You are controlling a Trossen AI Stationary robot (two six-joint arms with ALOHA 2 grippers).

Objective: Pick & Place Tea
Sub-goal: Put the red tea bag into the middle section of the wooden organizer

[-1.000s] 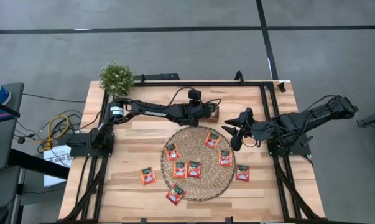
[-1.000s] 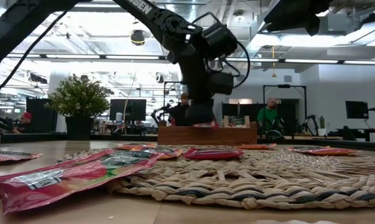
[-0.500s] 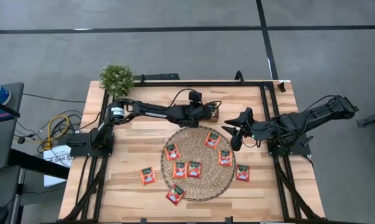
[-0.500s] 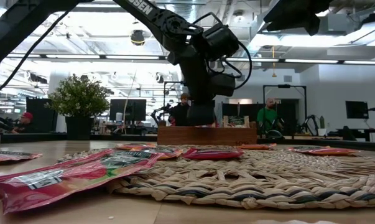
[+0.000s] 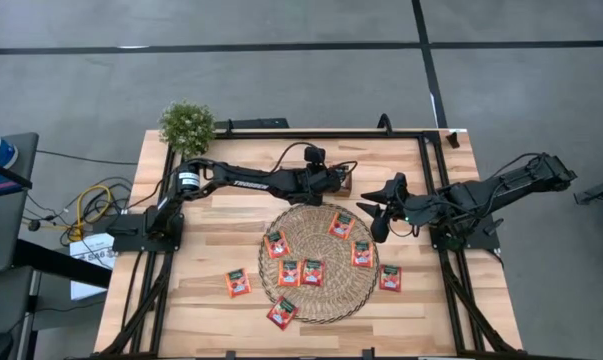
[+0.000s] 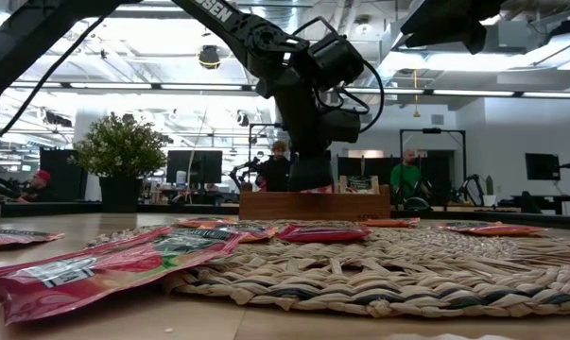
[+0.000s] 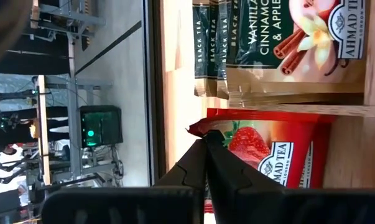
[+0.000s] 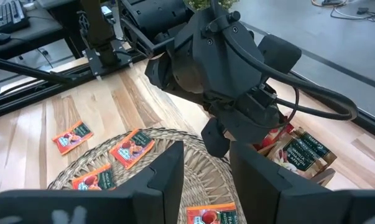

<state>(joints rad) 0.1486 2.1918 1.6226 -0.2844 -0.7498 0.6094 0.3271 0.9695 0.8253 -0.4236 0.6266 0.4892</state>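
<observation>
Placement step in hand. The left gripper (image 7: 206, 140) is at the small brown wooden divided tray (image 5: 341, 186) near the table's far edge, its fingers pinched together on the corner of a red strawberry tea sachet (image 7: 268, 155) standing in a compartment beside darker vanilla-and-black-tea sachets (image 7: 287, 43). The next move appears to call for releasing and lifting clear without dragging the sachet out.

The right gripper (image 8: 203, 177) hovers over the far right rim of the round woven straw mat (image 5: 316, 300), fingers spread and empty. Eight red sachets (image 5: 312, 271) lie on the mat and the table's near half.

The tray's interior is hidden in the high view by the left wrist.
</observation>
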